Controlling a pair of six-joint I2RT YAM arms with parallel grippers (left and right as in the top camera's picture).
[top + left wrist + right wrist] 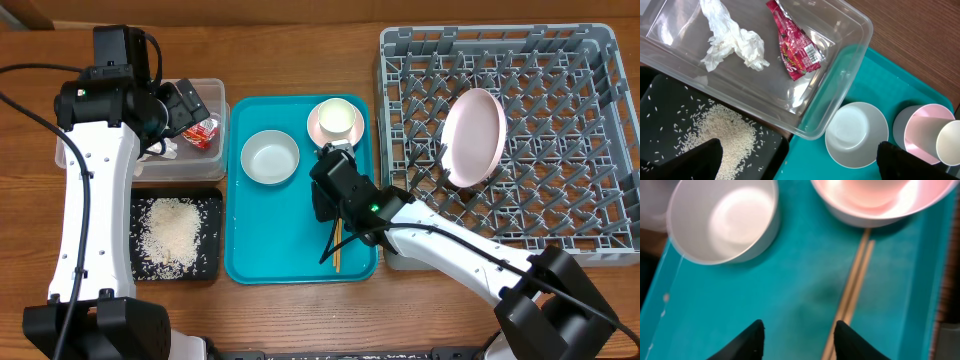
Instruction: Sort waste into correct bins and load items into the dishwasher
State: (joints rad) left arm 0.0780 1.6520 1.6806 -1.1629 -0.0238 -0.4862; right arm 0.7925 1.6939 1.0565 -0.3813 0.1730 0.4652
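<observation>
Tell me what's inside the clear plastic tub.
A crumpled white tissue and a red snack wrapper lie in the clear tub. Its far end, under the left arm overhead, cannot be seen.

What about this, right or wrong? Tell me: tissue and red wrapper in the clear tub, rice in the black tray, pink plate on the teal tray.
One slip: the overhead view shows the pink plate in the grey dish rack, not on the teal tray. Tissue and red wrapper in the clear tub, rice in the black tray: correct.
</observation>
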